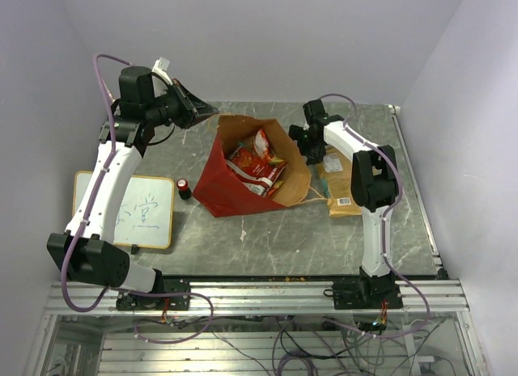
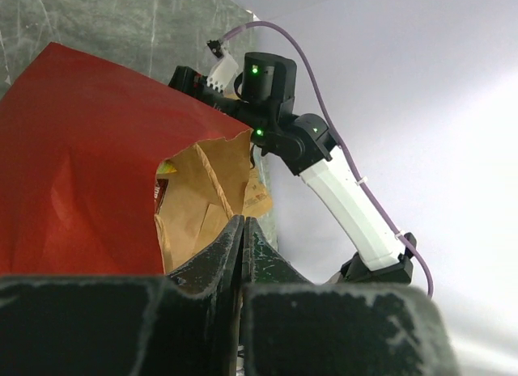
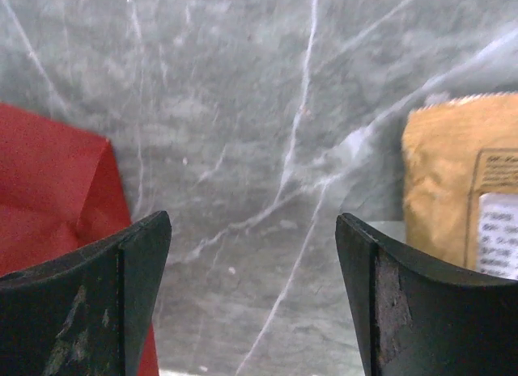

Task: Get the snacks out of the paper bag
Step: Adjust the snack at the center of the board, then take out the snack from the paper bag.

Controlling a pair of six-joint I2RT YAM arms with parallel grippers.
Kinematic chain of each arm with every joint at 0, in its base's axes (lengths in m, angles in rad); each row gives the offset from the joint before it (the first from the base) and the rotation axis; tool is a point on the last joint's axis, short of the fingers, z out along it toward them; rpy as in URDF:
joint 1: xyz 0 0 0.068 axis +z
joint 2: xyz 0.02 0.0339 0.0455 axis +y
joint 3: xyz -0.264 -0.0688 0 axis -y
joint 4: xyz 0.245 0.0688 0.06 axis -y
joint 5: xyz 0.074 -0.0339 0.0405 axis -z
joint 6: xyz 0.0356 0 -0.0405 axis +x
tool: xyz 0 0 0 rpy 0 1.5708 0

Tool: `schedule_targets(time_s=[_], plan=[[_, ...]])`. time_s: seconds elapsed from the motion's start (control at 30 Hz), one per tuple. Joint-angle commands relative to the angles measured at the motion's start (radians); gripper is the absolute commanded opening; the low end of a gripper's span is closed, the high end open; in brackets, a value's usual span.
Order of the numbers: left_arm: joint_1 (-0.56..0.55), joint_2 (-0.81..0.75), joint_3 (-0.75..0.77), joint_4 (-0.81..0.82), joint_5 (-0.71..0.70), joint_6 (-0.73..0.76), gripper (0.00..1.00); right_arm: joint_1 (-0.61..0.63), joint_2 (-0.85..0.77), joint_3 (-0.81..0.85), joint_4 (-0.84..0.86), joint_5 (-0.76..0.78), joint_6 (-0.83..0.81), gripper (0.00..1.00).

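Several snacks inside the paper bag.

Left arm, right arm: white shells, black joints and bases; purple cable along each; green lights on right joints; tool fingers black, scuffed

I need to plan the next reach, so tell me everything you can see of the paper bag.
The paper bag is red outside and brown kraft inside, and lies on the table with its mouth gaping up towards the camera. Snack packets show inside. A cord handle trails at its right edge. The shut left gripper sits at its far-left rim; whether it pinches the paper is unclear.
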Motion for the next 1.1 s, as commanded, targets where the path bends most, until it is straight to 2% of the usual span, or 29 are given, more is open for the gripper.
schedule_targets(time_s=[0.0,0.33,0.47,0.63,0.8,0.93,1.07], plan=[[-0.003,-0.039,0.005,0.033,-0.003,0.023,0.11,-0.010,0.065,0.064,-0.064,0.134,-0.010,0.83],[-0.003,-0.031,0.011,0.020,-0.004,0.026,0.11,-0.076,-0.020,-0.022,-0.002,0.233,0.074,0.83],[-0.007,-0.024,0.016,0.021,0.010,0.030,0.11,-0.080,-0.055,0.000,-0.001,0.111,0.021,0.82],[-0.038,-0.015,0.018,0.048,0.034,0.011,0.10,-0.078,-0.275,-0.093,0.031,-0.004,0.008,0.82],[-0.100,-0.015,0.029,0.080,0.031,0.034,0.07,-0.081,-0.523,-0.264,0.037,-0.073,-0.016,0.81],[-0.134,-0.040,-0.008,0.099,0.012,0.032,0.07,-0.081,-0.737,-0.383,0.062,-0.132,-0.001,0.80],[-0.166,-0.078,-0.061,0.142,0.006,0.009,0.07,-0.058,-0.882,-0.478,0.147,-0.258,0.025,0.76]])
